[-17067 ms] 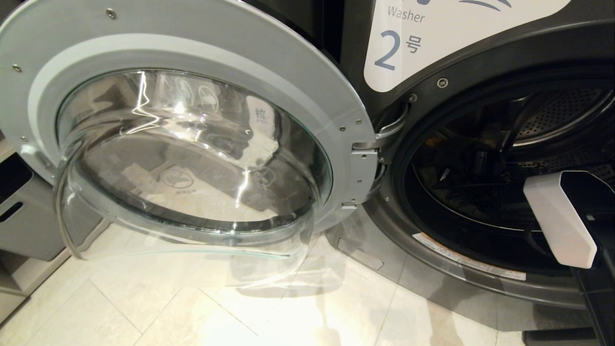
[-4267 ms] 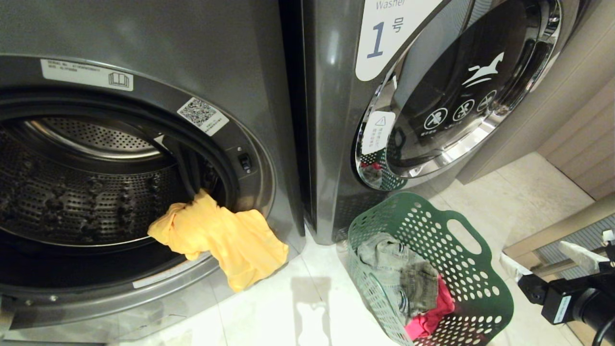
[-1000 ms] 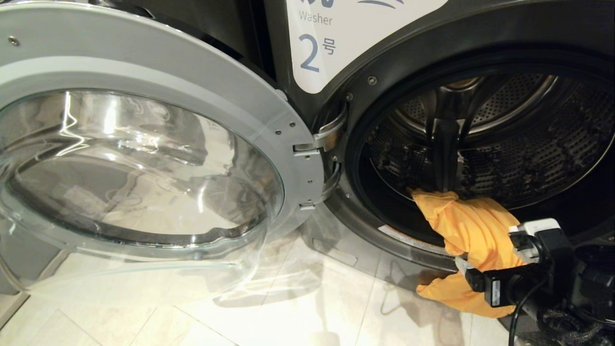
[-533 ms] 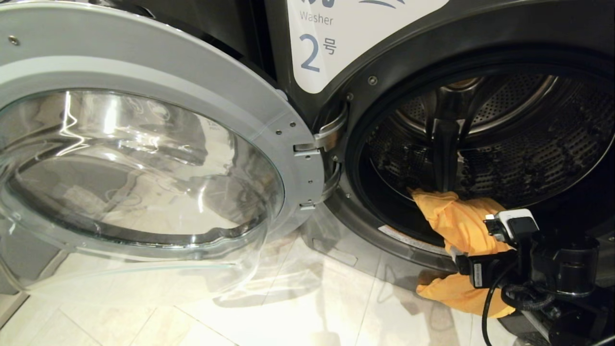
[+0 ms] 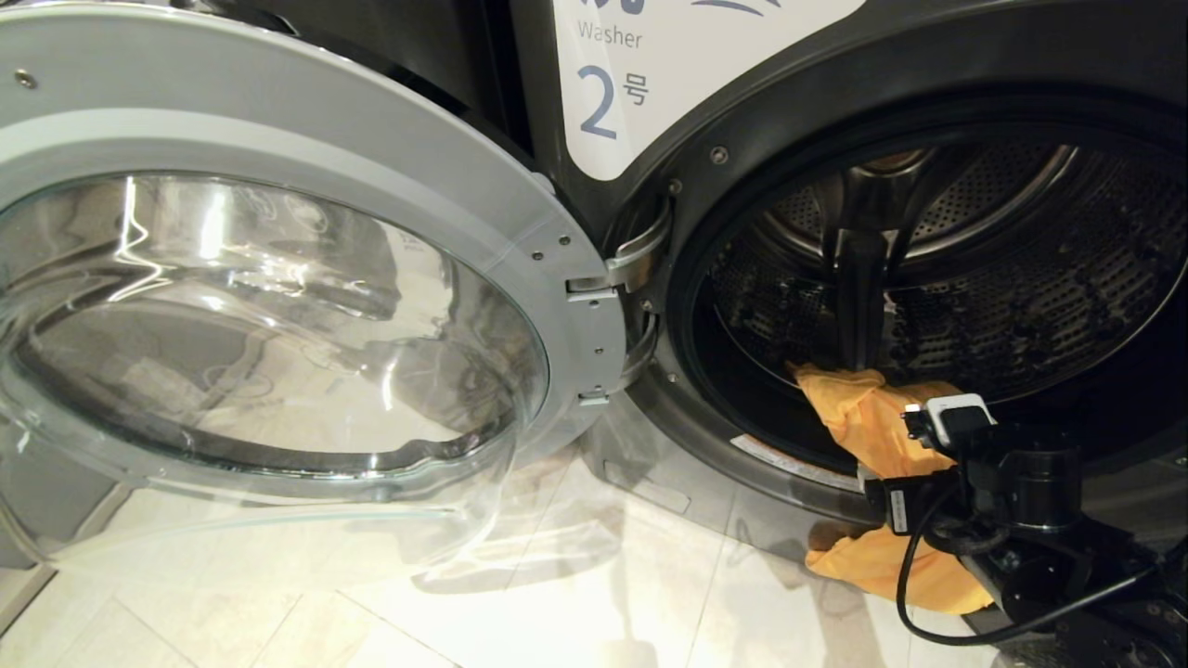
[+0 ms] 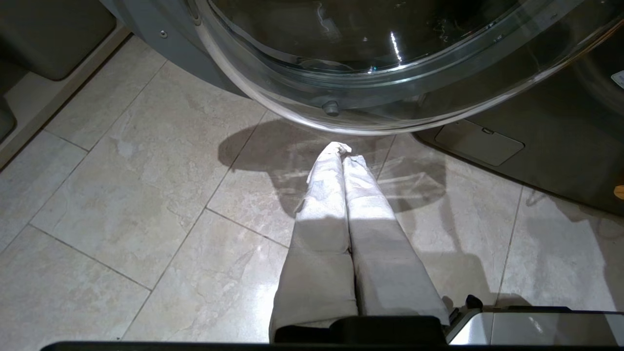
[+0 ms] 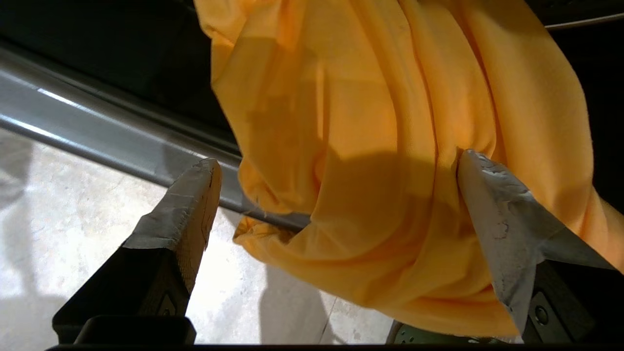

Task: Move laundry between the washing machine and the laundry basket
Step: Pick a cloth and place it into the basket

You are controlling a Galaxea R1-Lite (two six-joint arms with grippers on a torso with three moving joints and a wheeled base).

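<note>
Right wrist view is where the action is: my right gripper (image 7: 336,168) has its jaws spread wide, not clamped on anything. The orange-yellow garment (image 7: 390,146) sits between the two taped fingers (image 7: 192,195), bunched closer to one finger, which presses into a fold, while the other finger stands clear of the cloth, in front of the grey lower rim (image 7: 97,131) of the washer opening. Under the gripper it's pale floor tile (image 7: 58,234).

From the head camera, the same garment (image 5: 863,417) is draped over the lower lip of the washing machine (image 5: 742,121), the one with the blue "2" label (image 5: 613,93), half in the perforated drum (image 5: 1021,278), half hanging down toward the floor. The right gripper (image 5: 905,459) is right up against the hanging part. The big glass door (image 5: 278,306) is swung wide open on its hinge (image 5: 603,278), off to the left of the gripper.

My left gripper (image 6: 341,156) is clenched with nothing in it, fingers pressed together, hanging over the tiles (image 6: 122,195) just below the bottom edge of that open door (image 6: 365,73), doing nothing.

I can't see the laundry basket from any camera at the moment.
</note>
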